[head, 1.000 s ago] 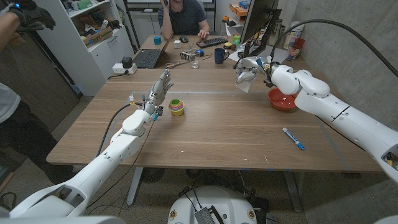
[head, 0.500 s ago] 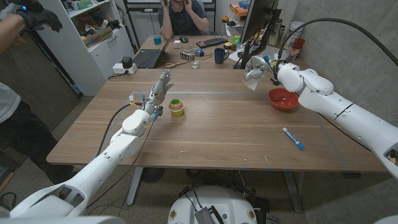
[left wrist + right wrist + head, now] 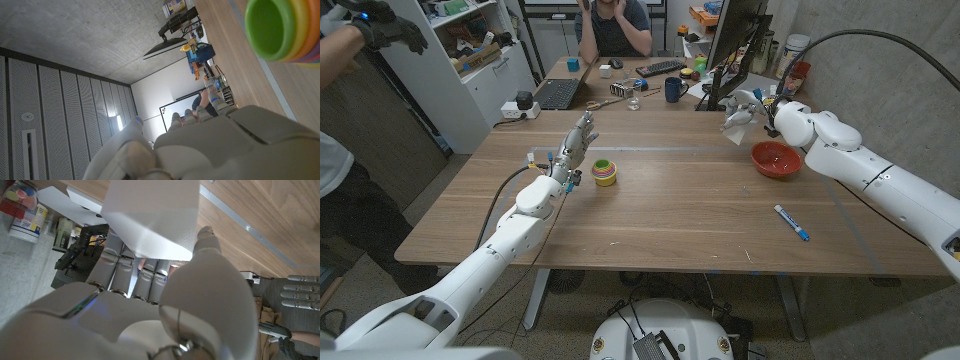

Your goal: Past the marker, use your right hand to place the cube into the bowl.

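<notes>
Right hand point(image 3: 744, 108) grips the white cube point(image 3: 150, 217) at upper right, beside the red bowl point(image 3: 776, 159), with release into it left

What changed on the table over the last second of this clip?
The right hand, holding the white cube, moved toward the robot's right and away from the robot, now past the red bowl's far rim. The left hand, stacked cups, bowl and marker stayed put.

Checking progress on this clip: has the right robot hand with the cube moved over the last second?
Yes. The right robot hand holding the cube has shifted rightward and away from the robot, relative to the red bowl.
</notes>
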### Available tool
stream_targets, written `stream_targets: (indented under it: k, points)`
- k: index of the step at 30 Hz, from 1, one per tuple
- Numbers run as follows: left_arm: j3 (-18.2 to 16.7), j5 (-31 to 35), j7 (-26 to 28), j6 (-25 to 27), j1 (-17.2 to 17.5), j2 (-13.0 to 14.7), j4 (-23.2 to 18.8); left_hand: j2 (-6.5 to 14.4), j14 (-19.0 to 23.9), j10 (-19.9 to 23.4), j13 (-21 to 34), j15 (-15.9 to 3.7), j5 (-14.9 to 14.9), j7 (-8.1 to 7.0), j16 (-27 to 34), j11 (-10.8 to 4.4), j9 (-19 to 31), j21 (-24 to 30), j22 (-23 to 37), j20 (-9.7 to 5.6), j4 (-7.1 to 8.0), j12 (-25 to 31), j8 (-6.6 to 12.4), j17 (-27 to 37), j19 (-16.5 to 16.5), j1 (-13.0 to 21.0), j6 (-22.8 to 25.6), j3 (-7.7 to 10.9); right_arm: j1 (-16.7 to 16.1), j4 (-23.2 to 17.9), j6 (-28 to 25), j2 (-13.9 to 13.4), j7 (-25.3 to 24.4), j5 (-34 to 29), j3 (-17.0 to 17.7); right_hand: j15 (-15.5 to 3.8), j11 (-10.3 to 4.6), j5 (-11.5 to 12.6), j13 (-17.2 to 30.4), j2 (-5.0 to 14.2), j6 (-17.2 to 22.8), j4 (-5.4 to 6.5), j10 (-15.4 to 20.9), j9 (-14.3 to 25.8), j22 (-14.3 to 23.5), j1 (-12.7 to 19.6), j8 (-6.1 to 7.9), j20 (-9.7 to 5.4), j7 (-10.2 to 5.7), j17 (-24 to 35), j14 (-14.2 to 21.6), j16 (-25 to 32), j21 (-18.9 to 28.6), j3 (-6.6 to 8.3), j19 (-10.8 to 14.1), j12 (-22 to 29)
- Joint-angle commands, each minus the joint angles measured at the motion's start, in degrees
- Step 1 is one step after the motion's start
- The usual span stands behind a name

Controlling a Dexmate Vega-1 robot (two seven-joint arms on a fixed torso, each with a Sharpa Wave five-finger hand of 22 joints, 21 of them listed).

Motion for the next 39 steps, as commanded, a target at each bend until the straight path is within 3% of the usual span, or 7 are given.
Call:
stream_targets:
  k: [1, 17, 22, 39]
  points:
    - [-0.2, -0.3, -0.3, 0.0, -0.2, 0.1, 0.2, 0.0, -2.9, -0.9, 0.1, 0.42, 0.3, 0.16, 0.3, 0.3, 0.2, 0.0, 0.2, -0.11, 0.07, 0.2, -0.06, 0.2, -0.2, -0.3, -0.1, -0.08, -0.6, 0.6, -2.7, -2.2, -1.3, 1.4, 0.8, -16.34, 0.08, -0.2, 0.2, 15.24, 0.4, 0.25, 0.5, 0.3, 0.1, 15.7, 0.33, -9.46, -0.15, 0.2, 12.2, 0.2, 0.3, -0.03, 2.3, 0.1]
    - [0.2, -0.4, -1.5, -0.4, -1.4, -0.5, 2.1, 0.0, -2.9, -0.8, 0.1, 0.42, 0.3, 0.09, 0.3, 0.34, 0.2, 0.0, 0.2, -0.06, 0.07, 0.2, -0.07, 0.2, -0.2, -0.4, -0.1, -0.15, -3.4, -1.3, -6.4, -6.0, -2.5, 3.5, 2.8, -16.32, 0.22, -0.3, 0.4, 15.19, 0.7, 0.54, 0.7, 0.2, -0.2, 15.7, 0.43, -9.46, -0.1, 0.5, 12.3, 0.1, 0.6, -0.21, 2.3, 0.1]
    - [0.4, -0.5, -2.1, -0.6, -1.8, -0.7, 2.6, 0.1, -2.9, -0.9, 0.1, 0.42, 0.3, 0.15, 0.4, 0.33, 0.2, 0.0, 0.2, -0.07, 0.08, 0.2, -0.06, 0.2, -0.3, -0.4, 0.0, -0.17, -4.1, -0.7, -5.7, -6.3, -3.1, 5.9, 3.8, -16.32, 0.23, -0.3, 0.5, 15.22, 0.9, 0.64, 0.7, 0.2, -0.4, 15.8, 0.52, -9.43, 0.02, 0.5, 12.4, 0.1, 0.7, -0.24, 2.3, 0.0]
    - [0.3, -0.7, -2.4, -0.4, -2.0, -0.5, 3.3, 0.0, -2.9, -0.8, 0.1, 0.45, 0.3, 0.15, 0.4, 0.34, 0.2, -0.1, 0.2, -0.08, 0.08, 0.2, -0.06, 0.2, -0.2, -0.4, 0.0, -0.24, -3.5, 0.8, -10.1, -6.7, -3.3, 5.9, 2.3, -16.34, 0.38, -0.3, 0.6, 15.05, 1.7, 0.73, 0.8, 0.4, -0.8, 16.0, 1.02, -9.47, 0.68, 0.7, 12.3, -0.1, 0.8, -0.34, 2.2, -0.1]
